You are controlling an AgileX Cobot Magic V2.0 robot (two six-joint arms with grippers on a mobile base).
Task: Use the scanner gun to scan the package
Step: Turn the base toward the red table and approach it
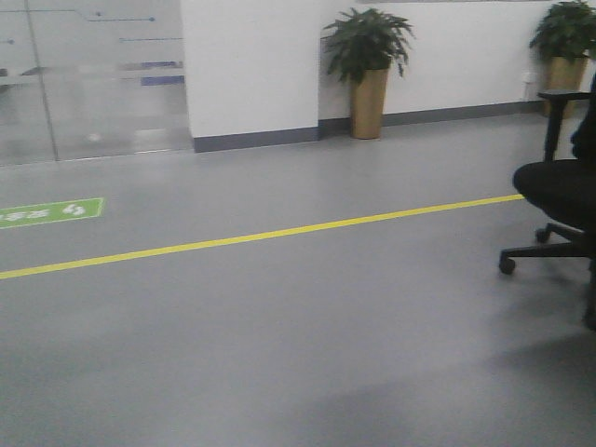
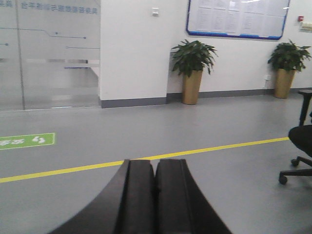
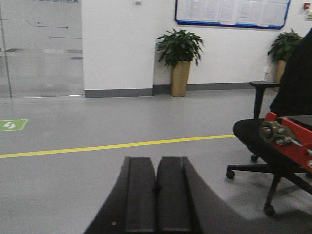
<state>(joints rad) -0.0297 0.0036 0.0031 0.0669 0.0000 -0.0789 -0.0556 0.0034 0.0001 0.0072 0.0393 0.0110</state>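
The package and the scanner gun are out of view in all three views. My left gripper (image 2: 155, 163) is shut, its two black fingers pressed together with nothing between them, pointing out over the grey floor. My right gripper (image 3: 157, 160) is likewise shut and empty, held level above the floor. Neither gripper shows in the front-facing view.
A yellow floor line (image 1: 261, 237) crosses the grey floor. A black office chair (image 3: 265, 146) stands at the right, beside a red fixture (image 3: 290, 136). Two potted plants (image 1: 368, 70) (image 1: 565, 47) stand against the white wall. A glass partition (image 1: 88, 74) is at the left, with a green floor sign (image 1: 51, 212).
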